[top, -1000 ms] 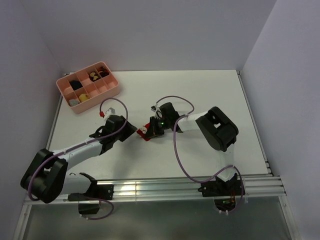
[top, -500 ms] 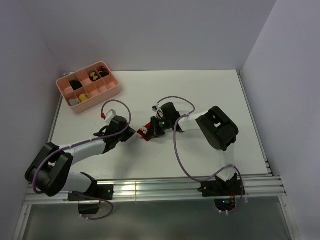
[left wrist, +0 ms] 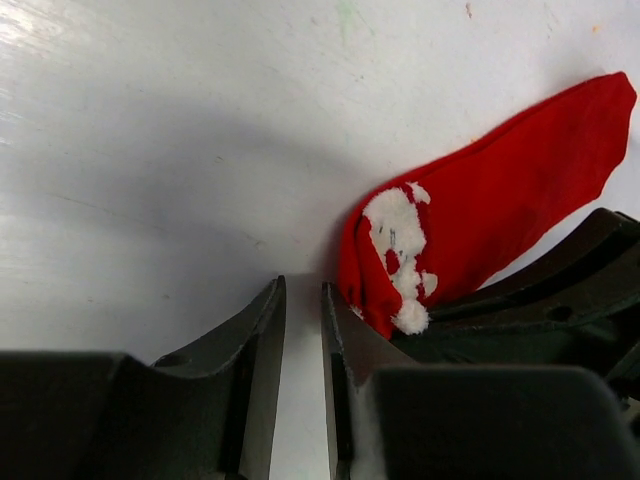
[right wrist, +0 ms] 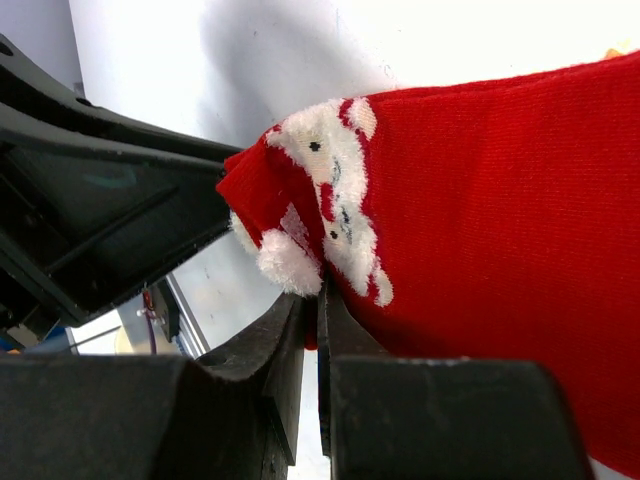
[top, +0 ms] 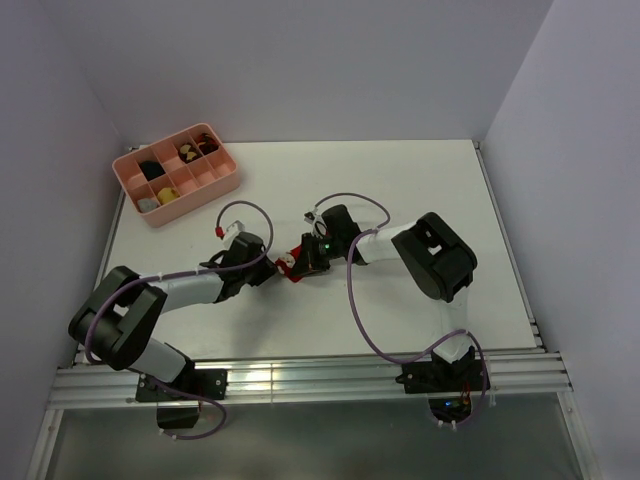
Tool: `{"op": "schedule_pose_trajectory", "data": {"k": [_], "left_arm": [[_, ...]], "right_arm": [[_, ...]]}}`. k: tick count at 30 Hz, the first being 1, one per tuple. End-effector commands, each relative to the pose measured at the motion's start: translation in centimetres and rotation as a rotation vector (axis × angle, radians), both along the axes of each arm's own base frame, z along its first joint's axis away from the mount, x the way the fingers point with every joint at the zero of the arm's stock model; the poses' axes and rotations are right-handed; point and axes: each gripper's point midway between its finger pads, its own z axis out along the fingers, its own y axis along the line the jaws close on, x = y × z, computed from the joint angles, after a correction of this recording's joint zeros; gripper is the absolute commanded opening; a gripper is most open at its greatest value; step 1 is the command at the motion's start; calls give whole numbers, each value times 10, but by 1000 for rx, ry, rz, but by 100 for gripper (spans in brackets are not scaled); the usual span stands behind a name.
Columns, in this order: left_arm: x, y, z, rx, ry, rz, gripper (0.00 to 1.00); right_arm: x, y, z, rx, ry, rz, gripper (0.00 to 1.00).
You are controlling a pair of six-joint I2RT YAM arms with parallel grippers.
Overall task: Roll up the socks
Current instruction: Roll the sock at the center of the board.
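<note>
Nearest the arms' bases, a ribbed aluminium rail (top: pixel 330 372) runs along the near edge of the white worktop (top: pixel 420 180), and both arms reach over it toward the middle. There the left claw (left wrist: pixel 302 295) sits low on the worktop. Its jaws are nearly pressed together, with only a thin slit between them and nothing in it. One finger lies just beside the bunched end of the small bright red fabric socks (left wrist: pixel 490 190), probably placed to catch that fold. Facing it, the right claw (right wrist: pixel 312 298) is pinching the socks' edge below a white Santa figure, which looks like anchoring the fabric so a roll can start. The socks lie mid-worktop, well apart from every edge. Beyond them and to the right there is bare surface for moving. At the far left, a pink plastic compartment tray (top: pixel 197 203) stands near the walls.
</note>
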Motion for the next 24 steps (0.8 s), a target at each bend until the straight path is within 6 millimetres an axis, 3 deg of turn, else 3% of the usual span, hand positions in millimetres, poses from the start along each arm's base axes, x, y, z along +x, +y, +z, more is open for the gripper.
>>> {"op": "schedule_pose_trajectory", "data": {"k": [1, 7, 24], "left_arm": [[5, -15, 16, -36, -45, -55, 26], [2, -18, 28, -60, -70, -70, 25], [4, -31, 35, -114, -97, -107, 25]], "right_arm": [[3, -5, -11, -14, 13, -14, 0], [5, -6, -11, -14, 14, -20, 0], [8, -7, -17, -41, 37, -24, 0]]}}
